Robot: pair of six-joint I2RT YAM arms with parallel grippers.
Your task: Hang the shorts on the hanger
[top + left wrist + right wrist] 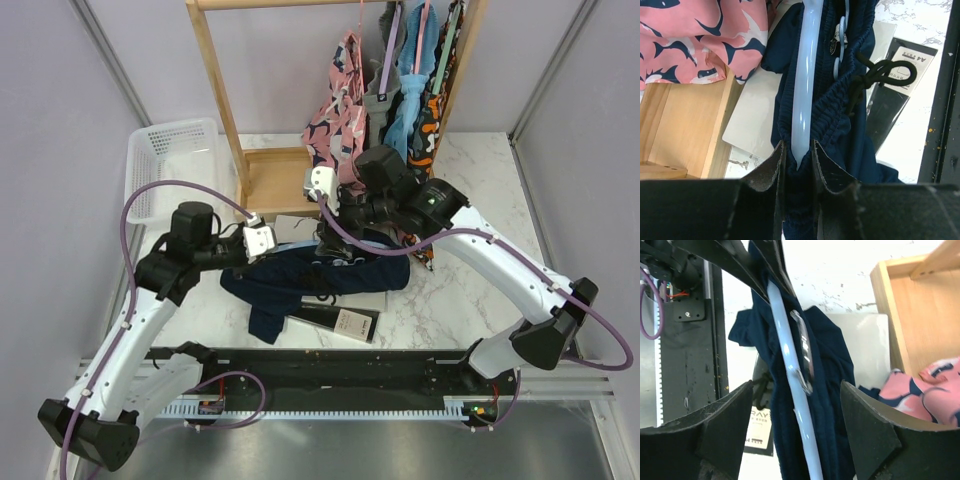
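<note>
The navy shorts [300, 282] are held up bunched above the table with the light-blue hanger [345, 257] threaded along their waistband. In the left wrist view the hanger's bar [803, 75] runs up the gathered waistband of the shorts [827, 115]. My left gripper [797, 150] is shut on the shorts' fabric, with the hanger's tip between its fingertips; it is at the shorts' left end [266, 243]. My right gripper [795, 387] is open, its fingers wide apart on either side of the hanger bar [801, 430] and shorts [832, 390], not touching them. It hovers over the shorts' middle [338, 228].
A wooden rack [225, 110] with a box base stands behind, hung with pink [340, 105], blue and orange-black garments. A white basket [172, 165] is at the back left. A white sheet [752, 120] and a black A4 packet [335, 320] lie under the shorts.
</note>
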